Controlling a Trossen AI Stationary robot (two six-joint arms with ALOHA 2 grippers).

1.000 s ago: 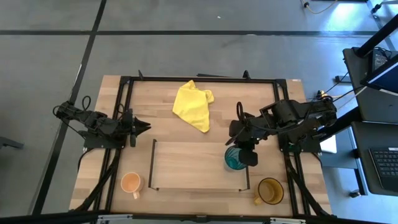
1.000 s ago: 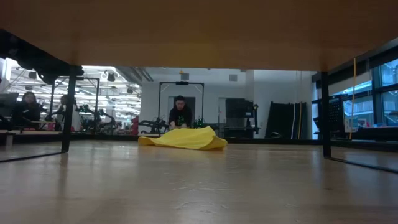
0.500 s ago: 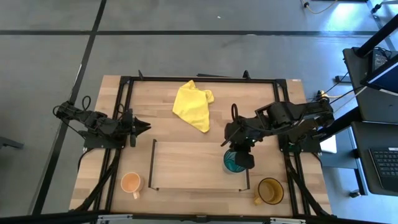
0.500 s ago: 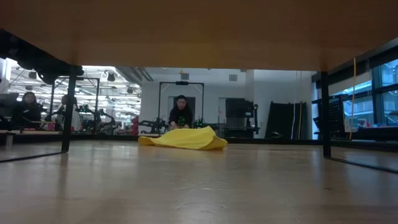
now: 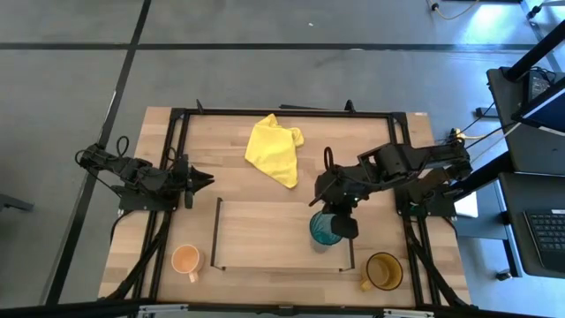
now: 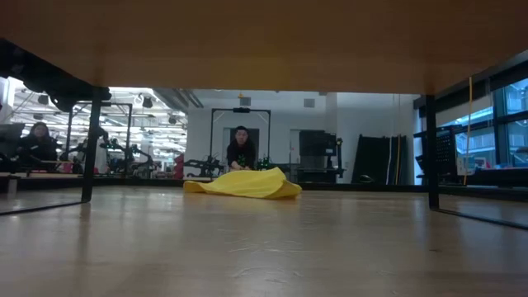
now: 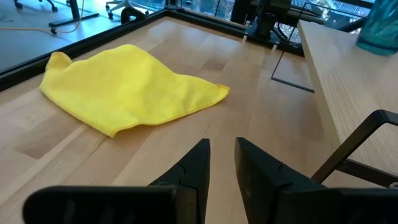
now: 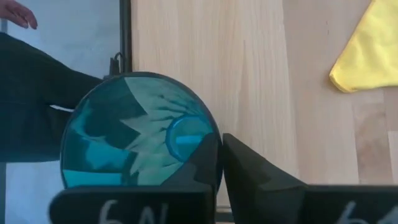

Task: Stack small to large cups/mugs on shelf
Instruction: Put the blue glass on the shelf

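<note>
Progress: 1 of 3 vessels is at the shelf [image 5: 281,231]; 0 are stacked.

The right claw [image 5: 339,221] is pinched on the rim of the teal tumbler [image 5: 324,229], 1 finger inside and 1 outside. The tumbler is over the shelf board, close to the upright at the amber mug's end; whether it rests on the board cannot be told.

The pale-orange mug [image 5: 185,260] stands on the surface just outside the shelf's opposite upright. The amber mug [image 5: 384,270] stands just outside the near upright. Both are untouched.

The left claw [image 5: 201,179] waits beyond the shelf's orange-mug end, fingers slightly parted, holding nothing.
</note>
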